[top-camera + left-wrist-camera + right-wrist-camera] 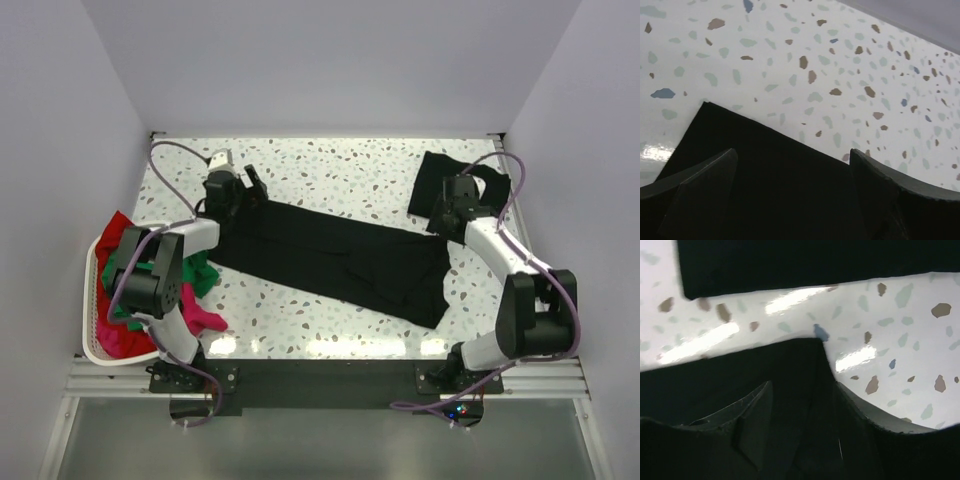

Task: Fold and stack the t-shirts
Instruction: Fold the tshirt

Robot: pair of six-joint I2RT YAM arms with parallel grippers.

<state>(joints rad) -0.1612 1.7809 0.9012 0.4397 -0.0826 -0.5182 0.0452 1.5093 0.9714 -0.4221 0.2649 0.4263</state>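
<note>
A black t-shirt (340,258) lies spread in a long band across the middle of the table. My left gripper (254,186) is at its far left end, open, with its fingers (715,175) set wide apart over a corner of the cloth (780,190). My right gripper (441,222) is at the shirt's right end. Its jaws stand partly apart, empty, above a corner of the black cloth (790,360). A second black shirt (455,182) lies folded at the back right, and it also shows in the right wrist view (815,260).
A white basket (90,300) stands at the left edge by the left arm. It holds a red shirt (118,228), a green shirt (200,272) and a magenta shirt (205,318), which spill over its rim. The speckled tabletop (330,165) ends at walls on three sides.
</note>
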